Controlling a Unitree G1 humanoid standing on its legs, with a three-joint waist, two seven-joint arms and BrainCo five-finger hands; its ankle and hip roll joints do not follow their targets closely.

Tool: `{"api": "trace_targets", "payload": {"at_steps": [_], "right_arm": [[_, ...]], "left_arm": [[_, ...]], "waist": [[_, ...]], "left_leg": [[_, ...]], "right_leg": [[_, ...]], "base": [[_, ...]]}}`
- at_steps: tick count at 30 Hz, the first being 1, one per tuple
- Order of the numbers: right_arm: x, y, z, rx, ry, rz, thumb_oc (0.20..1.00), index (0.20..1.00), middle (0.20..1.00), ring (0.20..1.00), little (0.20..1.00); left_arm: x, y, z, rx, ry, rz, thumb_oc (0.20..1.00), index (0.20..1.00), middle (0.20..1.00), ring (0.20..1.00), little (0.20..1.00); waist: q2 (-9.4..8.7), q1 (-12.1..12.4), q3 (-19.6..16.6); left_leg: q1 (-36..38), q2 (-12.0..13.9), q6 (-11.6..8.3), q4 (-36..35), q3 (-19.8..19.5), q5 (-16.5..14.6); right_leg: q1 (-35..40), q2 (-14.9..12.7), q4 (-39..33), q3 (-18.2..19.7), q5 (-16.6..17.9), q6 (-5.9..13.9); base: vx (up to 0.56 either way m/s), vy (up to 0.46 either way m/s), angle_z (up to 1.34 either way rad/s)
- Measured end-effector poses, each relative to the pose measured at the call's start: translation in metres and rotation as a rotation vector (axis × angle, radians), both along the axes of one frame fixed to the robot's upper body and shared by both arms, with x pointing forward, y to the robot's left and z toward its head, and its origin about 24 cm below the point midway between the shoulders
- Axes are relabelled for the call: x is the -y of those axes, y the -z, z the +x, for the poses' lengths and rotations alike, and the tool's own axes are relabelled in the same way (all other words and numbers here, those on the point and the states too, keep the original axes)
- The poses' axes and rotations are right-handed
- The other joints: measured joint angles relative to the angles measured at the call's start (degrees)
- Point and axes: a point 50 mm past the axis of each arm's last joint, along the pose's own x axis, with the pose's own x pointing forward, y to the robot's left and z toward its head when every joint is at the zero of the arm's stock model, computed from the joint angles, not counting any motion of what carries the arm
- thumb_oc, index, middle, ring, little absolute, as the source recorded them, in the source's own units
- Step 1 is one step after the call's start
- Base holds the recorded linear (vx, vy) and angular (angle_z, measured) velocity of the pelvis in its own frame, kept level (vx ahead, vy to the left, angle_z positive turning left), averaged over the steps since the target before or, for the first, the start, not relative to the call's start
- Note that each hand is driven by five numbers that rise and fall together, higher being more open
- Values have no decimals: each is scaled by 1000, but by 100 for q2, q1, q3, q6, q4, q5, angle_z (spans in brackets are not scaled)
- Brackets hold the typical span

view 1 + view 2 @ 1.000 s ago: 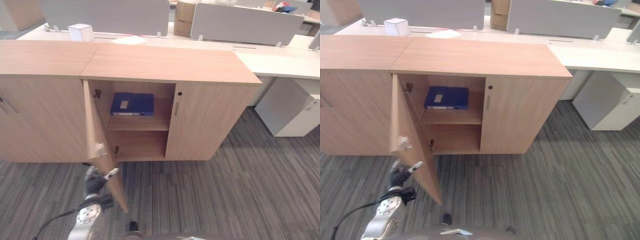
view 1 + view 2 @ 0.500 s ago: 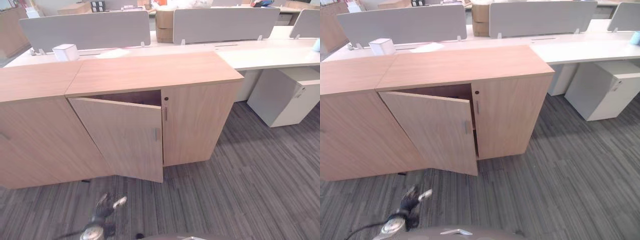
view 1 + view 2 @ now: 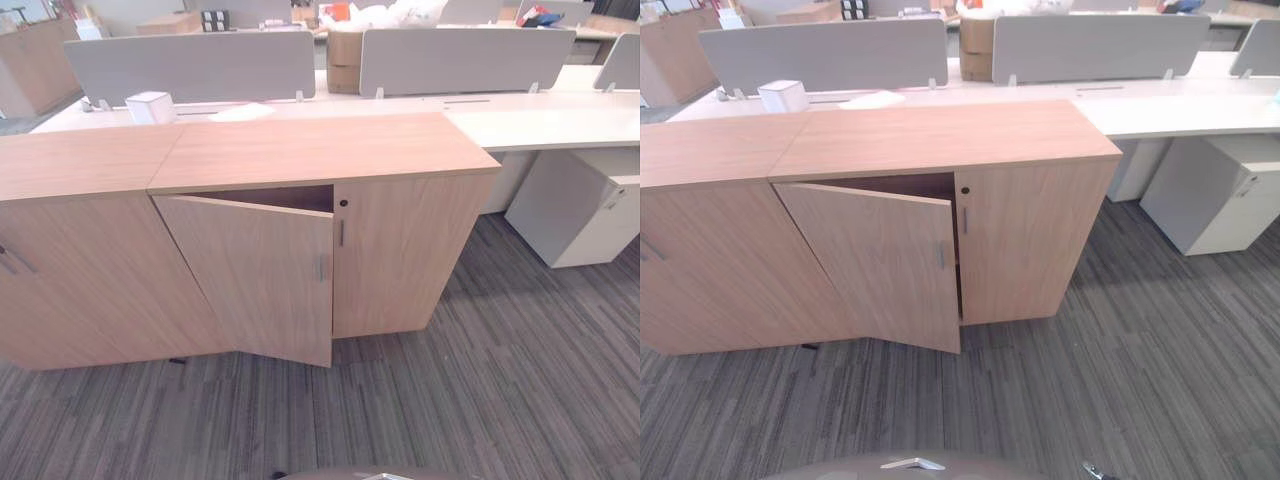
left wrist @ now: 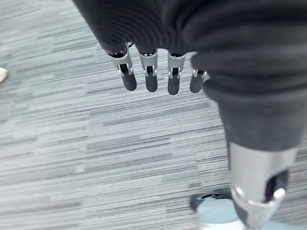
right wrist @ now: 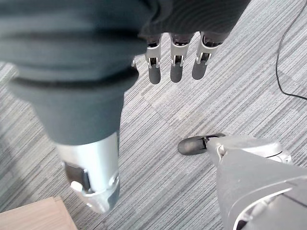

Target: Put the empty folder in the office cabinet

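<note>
The wooden office cabinet (image 3: 320,150) stands in front of me on the grey carpet. Its left door (image 3: 255,275) hangs ajar, swung most of the way to, and a dark wedge of the inside shows above it. The door covers the shelves and whatever lies on them. The right door (image 3: 410,250) is closed. My left hand (image 4: 151,79) hangs over the carpet with straight fingers and holds nothing. My right hand (image 5: 175,67) hangs the same way over the carpet, fingers straight and empty.
A second wooden cabinet (image 3: 70,260) joins on the left. Behind stand white desks with grey screens (image 3: 190,65) and a small white box (image 3: 150,105). A white drawer unit (image 3: 580,215) sits at the right under a desk. Carpet (image 3: 480,400) stretches in front.
The left door has swung from wide open to almost closed, hiding the blue folder seen on the shelf. My left hand has dropped out of the eye views. The camera has shifted.
</note>
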Motion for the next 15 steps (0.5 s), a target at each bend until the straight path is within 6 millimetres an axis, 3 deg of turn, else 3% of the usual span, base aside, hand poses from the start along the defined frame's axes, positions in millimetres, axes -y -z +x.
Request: {"api": "trace_targets", "payload": {"at_steps": [8, 15], "right_arm": [[0, 0, -6, -18, -16, -4, 1000, 1000, 1000, 1000, 1000], [0, 1, -8, -27, -39, -5, 1000, 1000, 1000, 1000, 1000]], "left_arm": [[-2, 1, 46, 152, -51, 23, 1000, 1000, 1000, 1000, 1000], [0, 1, 53, 175, 4, 31, 1000, 1000, 1000, 1000, 1000]], "waist": [[-34, -9, -28], [-60, -41, -45]], "left_leg": [[-29, 4, 0, 0, -134, 1], [-28, -1, 2, 0, -128, 3]], "right_leg": [[76, 0, -36, -122, 0, 0], [77, 7, -37, -120, -1, 0]], "base": [[4, -21, 8], [0, 0, 0]]}}
